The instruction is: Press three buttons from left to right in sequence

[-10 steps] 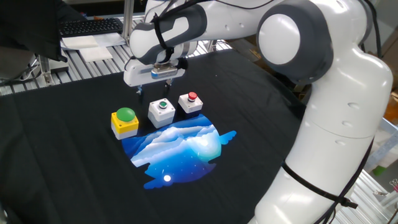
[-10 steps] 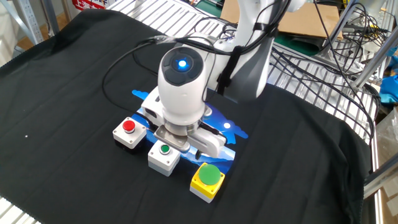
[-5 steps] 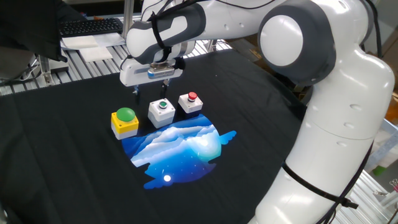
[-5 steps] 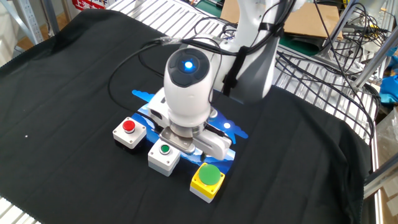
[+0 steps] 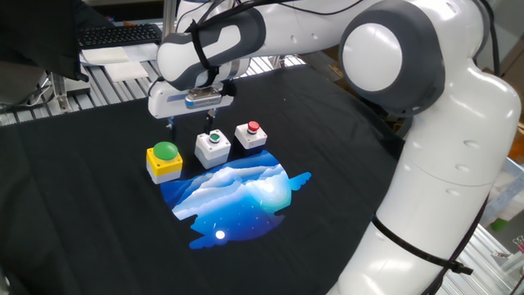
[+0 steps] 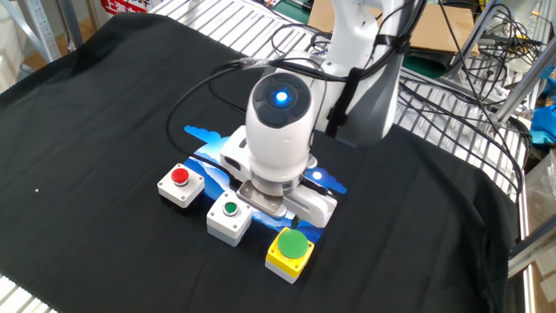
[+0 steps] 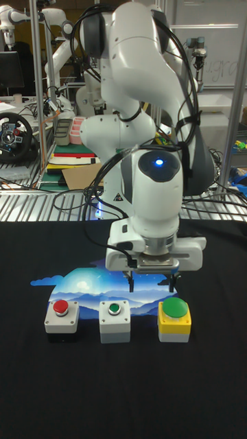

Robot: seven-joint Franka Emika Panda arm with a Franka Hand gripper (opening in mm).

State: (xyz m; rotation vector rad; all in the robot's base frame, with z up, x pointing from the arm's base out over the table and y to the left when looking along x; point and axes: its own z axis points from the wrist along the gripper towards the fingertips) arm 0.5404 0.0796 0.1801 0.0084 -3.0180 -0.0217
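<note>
Three buttons stand in a row on the black cloth. The yellow box with the big green dome [image 5: 164, 160] [image 6: 290, 252] [image 7: 174, 317] is at one end. The white box with a small green button [image 5: 214, 146] [image 6: 230, 217] [image 7: 114, 319] is in the middle. The white box with a small red button [image 5: 250, 133] [image 6: 181, 186] [image 7: 61, 315] is at the other end. My gripper [image 5: 191, 121] [image 7: 153, 280] hovers open and empty, just above and behind the yellow and middle boxes, touching neither. In the other fixed view the hand hides the fingertips.
A blue-and-white mountain picture [image 5: 237, 192] lies on the cloth beside the boxes. A keyboard [image 5: 119, 34] rests on the metal rack at the back. Cables [image 6: 452, 78] and a cardboard sheet [image 6: 426, 30] lie behind the arm's base.
The gripper has slid sideways along the row, from over the middle white box towards the yellow box. The boxes have not moved.
</note>
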